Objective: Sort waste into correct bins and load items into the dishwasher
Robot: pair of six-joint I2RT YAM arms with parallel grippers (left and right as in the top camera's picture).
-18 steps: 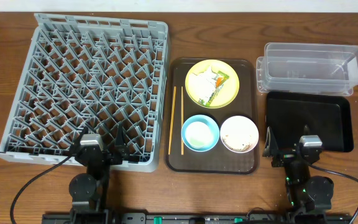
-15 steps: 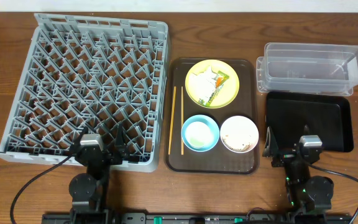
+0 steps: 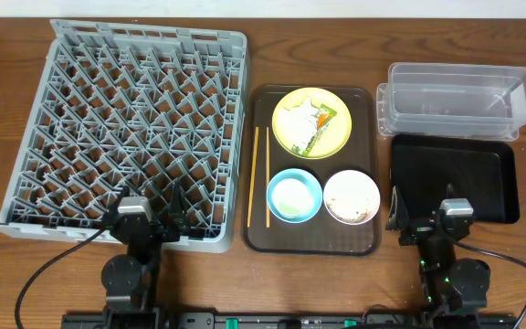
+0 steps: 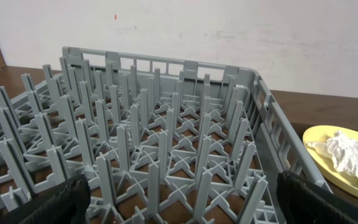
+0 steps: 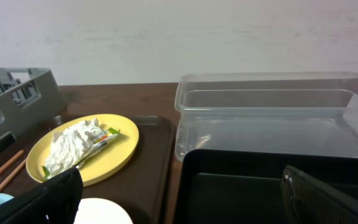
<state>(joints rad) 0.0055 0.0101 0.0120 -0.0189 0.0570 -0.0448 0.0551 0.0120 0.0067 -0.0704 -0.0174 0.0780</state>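
The grey dish rack fills the left and stands empty. On the brown serving tray, the yellow-green plate holds the crumpled wrapper. In front of it are the light blue bowl and the white bowl with beige crumbs. The chopsticks lie along the tray's left side. I cannot make out the small white cup. The clear tub and black tray are at the right. My left gripper is open at the rack's near edge. My right gripper is open at the black tray's near edge.
The rack's pegs stand right in front of my left fingers. In the right wrist view the plate with the wrapper is ahead on the left, and the tub is behind the black tray. A white wall backs the table.
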